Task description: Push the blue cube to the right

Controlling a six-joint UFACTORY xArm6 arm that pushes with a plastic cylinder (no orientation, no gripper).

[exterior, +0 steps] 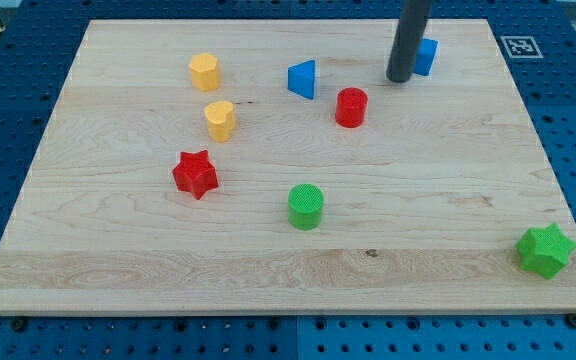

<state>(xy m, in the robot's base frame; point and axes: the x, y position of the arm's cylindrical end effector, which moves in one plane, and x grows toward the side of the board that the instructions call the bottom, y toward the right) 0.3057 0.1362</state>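
Tabletop (268, 240) holds the blue cube (426, 57) near the view's top. My tip (401, 79) touches its left side. No pincer shows, so I cannot tell its state. Push straight right, slowly, through the cube's middle.

Dark rod entering from view's top edge, right of centre. Near vertical, leaning slightly toward view's left going down. Straight, round, smooth, same thickness along visible length. Upper part cut off by frame; arm links above not visible. My tip (401, 79) down at board surface, in upper part of view, right of centre. Lower end blunt, flat-cut. Bare rod only, nothing attached or carried. Faint sheen along rod's left side, otherwise uniformly dark.
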